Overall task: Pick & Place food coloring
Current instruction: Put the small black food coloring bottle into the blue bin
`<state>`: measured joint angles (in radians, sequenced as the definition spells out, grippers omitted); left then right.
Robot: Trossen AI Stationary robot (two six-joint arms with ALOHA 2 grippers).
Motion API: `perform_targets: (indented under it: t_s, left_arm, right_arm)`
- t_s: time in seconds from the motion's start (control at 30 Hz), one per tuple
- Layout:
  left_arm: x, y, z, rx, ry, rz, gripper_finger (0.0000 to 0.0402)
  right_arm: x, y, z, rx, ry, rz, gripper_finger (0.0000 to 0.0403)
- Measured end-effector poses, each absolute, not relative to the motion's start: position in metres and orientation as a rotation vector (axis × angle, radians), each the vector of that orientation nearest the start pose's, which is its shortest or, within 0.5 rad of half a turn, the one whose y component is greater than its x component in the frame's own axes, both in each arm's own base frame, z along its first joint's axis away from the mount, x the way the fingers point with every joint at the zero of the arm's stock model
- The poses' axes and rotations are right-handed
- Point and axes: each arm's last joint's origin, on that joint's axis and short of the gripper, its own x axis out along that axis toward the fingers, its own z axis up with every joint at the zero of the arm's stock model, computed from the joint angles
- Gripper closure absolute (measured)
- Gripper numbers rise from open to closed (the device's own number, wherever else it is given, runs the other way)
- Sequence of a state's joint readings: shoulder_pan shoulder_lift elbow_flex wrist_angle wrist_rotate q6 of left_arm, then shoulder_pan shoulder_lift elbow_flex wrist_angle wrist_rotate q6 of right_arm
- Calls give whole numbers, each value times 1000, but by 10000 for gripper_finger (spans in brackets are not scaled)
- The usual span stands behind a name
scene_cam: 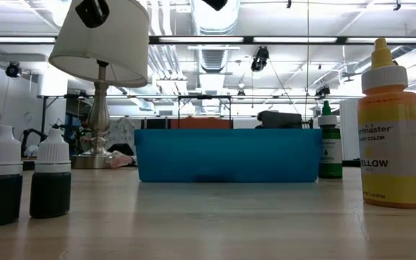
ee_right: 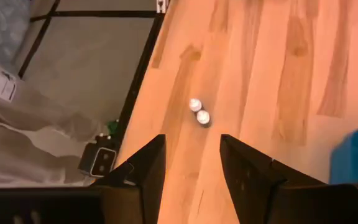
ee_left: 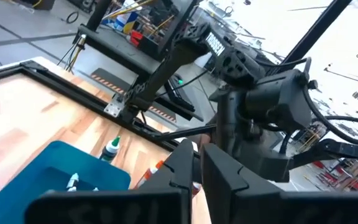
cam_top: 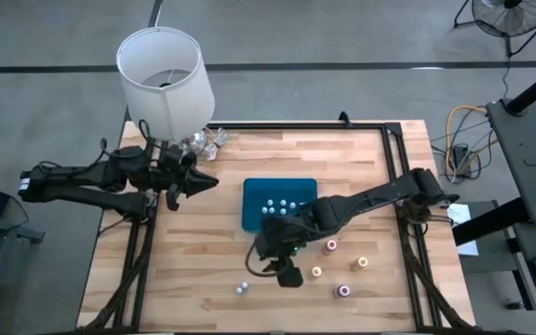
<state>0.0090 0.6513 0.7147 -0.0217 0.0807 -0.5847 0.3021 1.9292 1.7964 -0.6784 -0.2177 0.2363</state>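
We see the right arm stretched from the table's right edge across the wood, its elbow bent, ending in the right claw (cam_top: 287,270), which hangs just in front of the blue tray (cam_top: 254,209) with its fingers (ee_right: 143,163) parted and nothing between them. Ahead of that claw, apart from it, two white-capped bottles (ee_right: 199,112) stand touching each other on the bare wood. To its other side, well apart, stand four more food coloring bottles: a pink-topped one (cam_top: 331,246), an orange-topped one (cam_top: 362,262), a yellow-topped one (cam_top: 316,272) and a purple-topped one (cam_top: 342,290). Several white-capped bottles (cam_top: 280,207) sit inside the tray behind the claw. The left arm waits at the table's far left, near the lamp (cam_top: 166,79), its left claw (cam_top: 203,182) shut on nothing and pointing toward the tray. The table (cam_top: 203,270) is pale wooden planks in a black frame. Around it we see grey floor, a fan and cables, and across the table, an open hall with ceiling lights.
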Motion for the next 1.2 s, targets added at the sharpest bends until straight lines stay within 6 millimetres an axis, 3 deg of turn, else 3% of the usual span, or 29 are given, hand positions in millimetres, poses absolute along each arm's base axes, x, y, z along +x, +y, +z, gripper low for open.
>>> perform_targets:
  t_s: [0.5,0.63,0.83,1.03,1.2]
  left_arm:
    - [123,-1,354,-493,-118,-105,400]
    - [119,-1,356,-491,-133,-109,400]
    - [117,-1,353,-493,-104,-102,400]
    - [118,-1,346,-507,-33,-84,400]
    - [118,-1,343,-563,2,-71,400]
  right_arm:
    - [447,152,317,65,945,469,213]
    - [457,161,308,-4,971,509,200]
    - [458,171,291,-62,1004,567,195]
    - [458,177,287,-233,944,666,195]
    - [463,178,282,-292,897,632,195]
